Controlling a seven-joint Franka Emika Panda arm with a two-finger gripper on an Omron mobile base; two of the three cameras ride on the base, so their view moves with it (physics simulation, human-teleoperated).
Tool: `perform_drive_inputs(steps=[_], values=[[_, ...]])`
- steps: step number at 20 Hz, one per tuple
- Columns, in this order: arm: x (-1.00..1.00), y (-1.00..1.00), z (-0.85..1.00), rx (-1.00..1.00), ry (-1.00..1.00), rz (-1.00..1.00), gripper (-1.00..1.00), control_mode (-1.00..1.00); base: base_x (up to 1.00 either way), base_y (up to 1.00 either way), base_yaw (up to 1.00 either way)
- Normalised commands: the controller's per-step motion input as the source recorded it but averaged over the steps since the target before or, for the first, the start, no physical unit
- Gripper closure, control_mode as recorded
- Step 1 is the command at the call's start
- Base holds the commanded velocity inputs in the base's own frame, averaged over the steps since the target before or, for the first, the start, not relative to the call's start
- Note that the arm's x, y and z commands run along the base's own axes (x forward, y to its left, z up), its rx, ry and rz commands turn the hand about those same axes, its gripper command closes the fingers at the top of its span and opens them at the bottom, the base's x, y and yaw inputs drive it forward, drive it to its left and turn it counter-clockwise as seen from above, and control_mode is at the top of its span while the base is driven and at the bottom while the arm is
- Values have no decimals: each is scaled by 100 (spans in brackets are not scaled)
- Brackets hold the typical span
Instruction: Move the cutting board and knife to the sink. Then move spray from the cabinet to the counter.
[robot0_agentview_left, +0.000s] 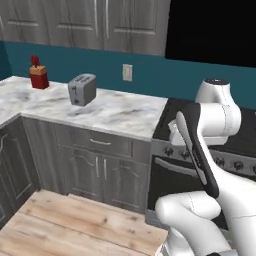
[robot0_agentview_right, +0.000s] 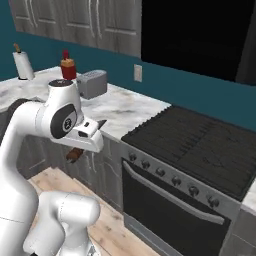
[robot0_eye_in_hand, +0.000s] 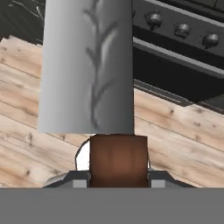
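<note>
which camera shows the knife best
The hand view: the knife is close up, grey blade above its brown handle, which sits clamped in the tool. The right base view gives just the handle end under the hand and the blade's tip beyond it. In the left base view I cannot make it out.

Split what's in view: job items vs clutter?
Job:
knife, held in the gripper
counter
cabinet

Clutter:
toaster
red knife block
paper towel roll
stove
wall outlet
</note>
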Motion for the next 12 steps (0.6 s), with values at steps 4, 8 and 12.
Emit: perform_drive_inputs(steps=[4,8,12], values=[[0,0,0,0,0,0,100,100,-9,100,43],[0,0,0,0,0,0,100,100,-12,100,42],[0,0,0,0,0,0,100,100,-13,100,43]])
